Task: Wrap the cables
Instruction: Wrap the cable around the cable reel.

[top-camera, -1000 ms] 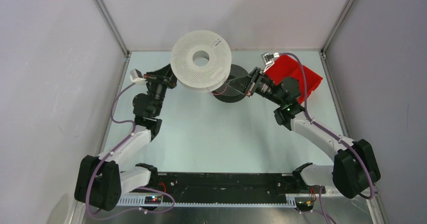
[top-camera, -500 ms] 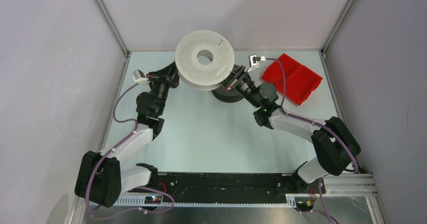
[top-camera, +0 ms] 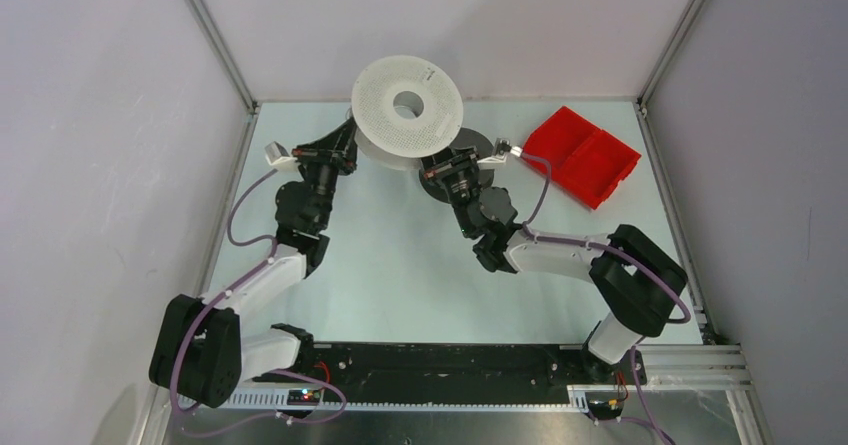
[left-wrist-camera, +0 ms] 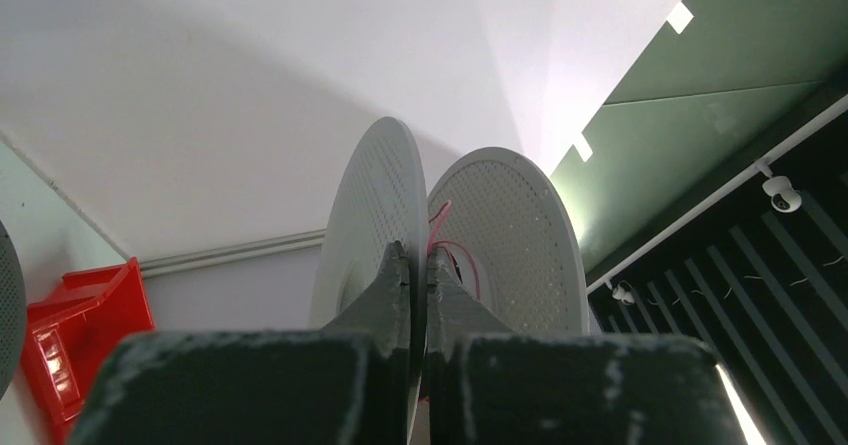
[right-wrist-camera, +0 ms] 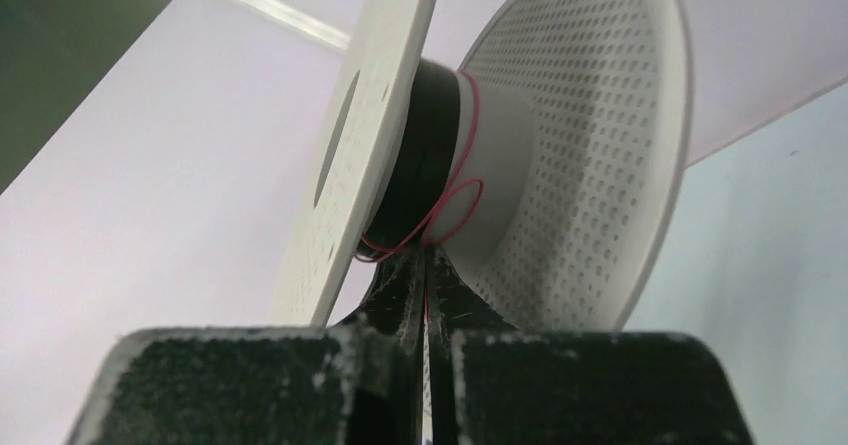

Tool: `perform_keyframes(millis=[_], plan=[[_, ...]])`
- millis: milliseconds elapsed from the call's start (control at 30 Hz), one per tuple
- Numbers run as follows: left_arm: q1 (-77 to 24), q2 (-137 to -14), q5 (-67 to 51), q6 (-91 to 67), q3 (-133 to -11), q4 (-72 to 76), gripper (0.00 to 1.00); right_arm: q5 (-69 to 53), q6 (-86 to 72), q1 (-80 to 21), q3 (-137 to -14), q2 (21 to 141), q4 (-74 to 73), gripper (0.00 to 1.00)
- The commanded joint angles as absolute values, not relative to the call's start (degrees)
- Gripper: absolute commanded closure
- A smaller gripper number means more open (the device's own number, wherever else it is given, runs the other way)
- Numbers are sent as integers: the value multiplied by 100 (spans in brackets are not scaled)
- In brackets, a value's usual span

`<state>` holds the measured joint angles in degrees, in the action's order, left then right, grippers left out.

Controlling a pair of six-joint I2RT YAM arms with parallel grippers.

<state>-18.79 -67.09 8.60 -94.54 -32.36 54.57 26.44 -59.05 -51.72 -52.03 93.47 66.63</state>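
Overhead view. You have two arms, one spool and one bin on the table (top-camera: 400, 255), and a white spool held up above it. The white spool (top-camera: 380, 117) is at the far middle with one perforated flange facing the camera and a round hole at its centre. It partly covers the dark grey spool (top-camera: 473, 145), which lies just to its right and nearer to you. The left gripper (top-camera: 348, 145) meets the white spool at its left rim. The right gripper (top-camera: 437, 170) reaches in from the right, over the dark grey spool, to the white spool's near edge. One red bin (top-camera: 583, 155), with two compartments, lies at the far right, well apart from both spools.

Left wrist view. You see both flanges of the white spool (left-wrist-camera: 375, 205) edge-on, two in all. The left gripper (left-wrist-camera: 412, 255) has its fingers drawn in tight on the nearer flange, whose rim runs down between them. A short length of red filament (left-wrist-camera: 440, 215) shows in the gap between the flanges.

Right wrist view. The right gripper (right-wrist-camera: 424, 265) has its fingers pressed together, with the thin red filament (right-wrist-camera: 468, 135) pinched between the tips. From there the strand rises to the hub of the white spool (right-wrist-camera: 580, 115), makes one loose loop and passes around the hub beside a dark band. Only this one strand is visible; no strand can be made out on the dark grey spool.
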Motion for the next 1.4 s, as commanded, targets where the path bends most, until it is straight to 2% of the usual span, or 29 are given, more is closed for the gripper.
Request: perform_keyframes(millis=[0,200,767,1367], plan=[[-2075,-6560,623,-9916,-3478,6155,100,4124,-5498,-5220,-5549,9476,6619,100],[-2087,-6502,677,-9922,-3494,6167,100,4519,-5479,-5310,-5777,9717,6623,100],[-2092,-6469,716,-9979,-3460,6180,100,4274,-5263,-5408,-6245,10126,6693,100],[-2039,-6472,756,-9852,-3367,6270,100,3662,-4524,-5301,-4999,9202,7448,78]])
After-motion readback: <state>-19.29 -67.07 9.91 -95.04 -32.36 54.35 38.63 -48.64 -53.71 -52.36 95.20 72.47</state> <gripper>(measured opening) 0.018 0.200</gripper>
